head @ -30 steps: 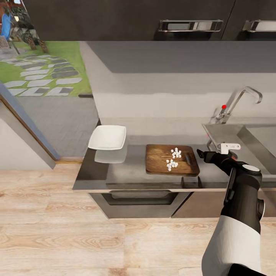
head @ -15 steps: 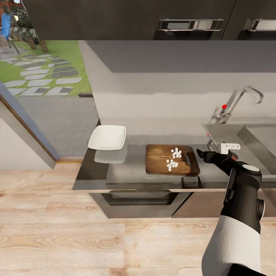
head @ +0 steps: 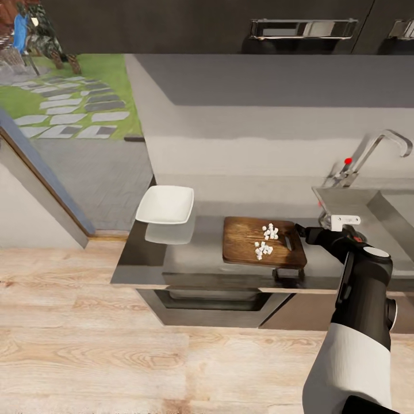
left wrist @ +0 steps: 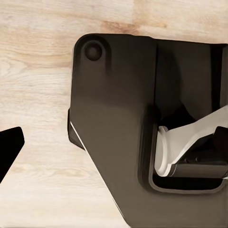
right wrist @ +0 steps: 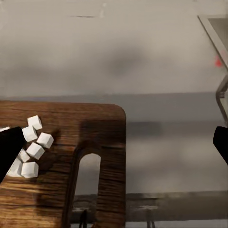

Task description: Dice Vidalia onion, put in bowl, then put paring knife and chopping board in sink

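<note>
The brown chopping board (head: 253, 244) lies on the glossy grey countertop (head: 195, 253), with two small heaps of white diced onion (head: 265, 240) on it. In the right wrist view the cubes (right wrist: 32, 149) sit beside the board's slot handle (right wrist: 88, 183). My right gripper (head: 300, 231) hovers open just over that handle end of the board (right wrist: 61, 128), nothing between its fingers (right wrist: 9, 149). The white bowl (head: 165, 205) stands to the board's left. At the far right are the sink (head: 368, 204) and its chrome tap (head: 374, 150). The paring knife is hidden. My left gripper (left wrist: 114, 147) hangs open over the floor.
Dark wall cabinets with bar handles (head: 303, 27) hang above the counter. An oven front (head: 213, 302) sits below the board. The counter ends left of the bowl, beside a doorway to a garden (head: 69, 109). My own dark base (left wrist: 118, 118) is under the left gripper.
The whole head view has shifted, so the camera moved. The board's handle end now lies under my right gripper's tips instead of just short of them. Nothing was grasped or released.
</note>
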Robot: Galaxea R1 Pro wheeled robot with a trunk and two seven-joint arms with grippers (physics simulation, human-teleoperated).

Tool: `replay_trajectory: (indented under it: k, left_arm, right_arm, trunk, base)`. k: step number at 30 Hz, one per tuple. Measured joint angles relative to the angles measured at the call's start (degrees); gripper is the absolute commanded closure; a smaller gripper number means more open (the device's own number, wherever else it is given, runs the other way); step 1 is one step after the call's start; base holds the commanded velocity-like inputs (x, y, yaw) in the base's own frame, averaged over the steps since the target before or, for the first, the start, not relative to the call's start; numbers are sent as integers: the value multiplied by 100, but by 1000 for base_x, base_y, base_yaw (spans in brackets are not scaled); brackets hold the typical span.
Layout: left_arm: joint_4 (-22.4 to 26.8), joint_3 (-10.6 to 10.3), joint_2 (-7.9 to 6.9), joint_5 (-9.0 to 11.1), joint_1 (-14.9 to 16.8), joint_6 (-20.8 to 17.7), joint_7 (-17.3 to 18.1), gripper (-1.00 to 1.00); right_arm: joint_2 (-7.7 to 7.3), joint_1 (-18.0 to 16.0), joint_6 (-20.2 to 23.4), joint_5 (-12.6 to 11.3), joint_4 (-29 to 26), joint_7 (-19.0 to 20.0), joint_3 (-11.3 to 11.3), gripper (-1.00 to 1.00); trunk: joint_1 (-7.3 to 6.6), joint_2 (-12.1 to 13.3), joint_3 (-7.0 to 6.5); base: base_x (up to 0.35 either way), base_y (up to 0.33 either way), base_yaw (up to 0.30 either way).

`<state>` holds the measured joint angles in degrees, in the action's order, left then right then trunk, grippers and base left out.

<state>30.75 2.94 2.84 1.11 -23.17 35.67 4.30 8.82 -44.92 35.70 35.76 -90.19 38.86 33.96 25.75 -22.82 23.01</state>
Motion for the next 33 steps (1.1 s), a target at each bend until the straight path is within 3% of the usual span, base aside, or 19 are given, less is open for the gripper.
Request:
replay_trajectory:
  k: [20,23,25,33]
  left_arm:
    - [1,1,0,0,0,0,0,-100]
    - [1,-1,0,0,0,0,0,-100]
    - [1,-2,0,0,0,0,0,-100]
    - [0,-1,0,0,0,0,0,-100]
  right_arm:
    - [-65,0,6,7,4,-13,71,-100]
    - [-63,1,2,15,8,-3,403,-100]
    - [-62,1,2,19,9,-1,494,-100]
    - [-54,1,2,15,9,18,596,-100]
  trunk:
    - [0,0,60]
    - [0,0,60]
    - [0,0,60]
    - [0,0,60]
  base:
    - [0,0,47]
    - [0,0,0]
    - [0,0,0]
    - [0,0,0]
